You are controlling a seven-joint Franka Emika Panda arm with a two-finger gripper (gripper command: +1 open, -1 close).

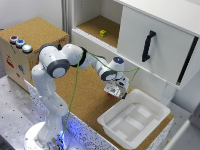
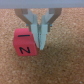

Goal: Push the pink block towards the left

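The pink block is a small pinkish-red cube with a black letter on its face, resting on the brown cork surface. In the wrist view my gripper stands right beside the block, its fingers close together with nothing between them, and the nearer finger is touching or almost touching the block's side. In the exterior view the gripper is low over the cork mat, just off the white tray's corner. A reddish spot at its tips there may be the block.
A white tray sits on the exterior view's right of the gripper. A small yellow-green block lies on the open shelf. A cabinet door with a black handle hangs above. A cardboard box with buttons stands at the exterior view's left.
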